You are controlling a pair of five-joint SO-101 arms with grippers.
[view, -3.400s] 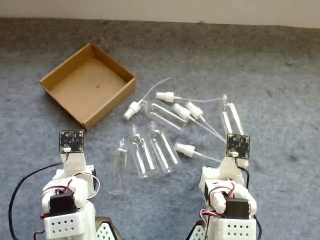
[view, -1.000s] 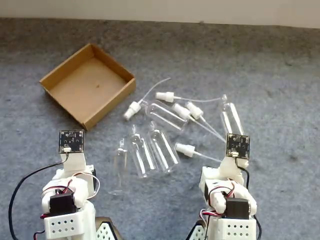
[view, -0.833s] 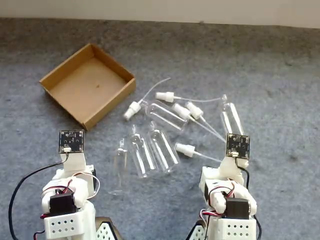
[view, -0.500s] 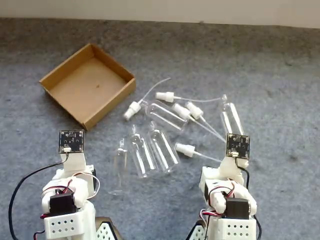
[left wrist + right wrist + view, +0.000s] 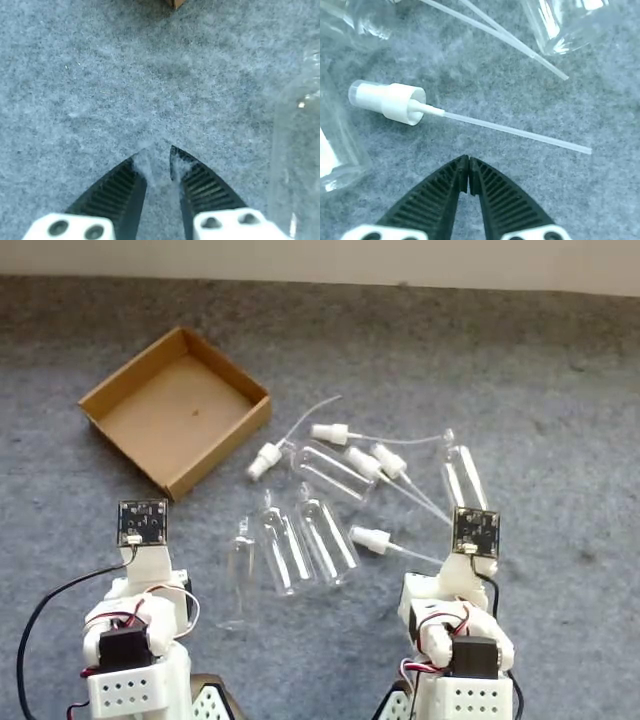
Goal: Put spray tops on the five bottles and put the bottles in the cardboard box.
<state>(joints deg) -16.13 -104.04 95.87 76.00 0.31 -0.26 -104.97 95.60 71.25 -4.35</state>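
Observation:
The cardboard box (image 5: 175, 410) lies with nothing in it at the back left. Several clear bottles lie capless on the grey carpet: three side by side (image 5: 283, 548), one farther back (image 5: 330, 470), one to the right (image 5: 463, 478). Several white spray tops with thin tubes (image 5: 362, 462) are scattered among them. My left gripper (image 5: 157, 152) hovers over bare carpet with a narrow gap between its tips and a bottle (image 5: 295, 150) beside it. My right gripper (image 5: 468, 159) is shut on nothing, just short of a spray top (image 5: 387, 100) and its tube (image 5: 515, 132).
Both arms, left (image 5: 135, 640) and right (image 5: 455, 630), sit at the near edge, pulled back from the objects. Grey carpet covers the table, with open room at the right and far side. A bottle base (image 5: 570, 25) lies beyond the right gripper.

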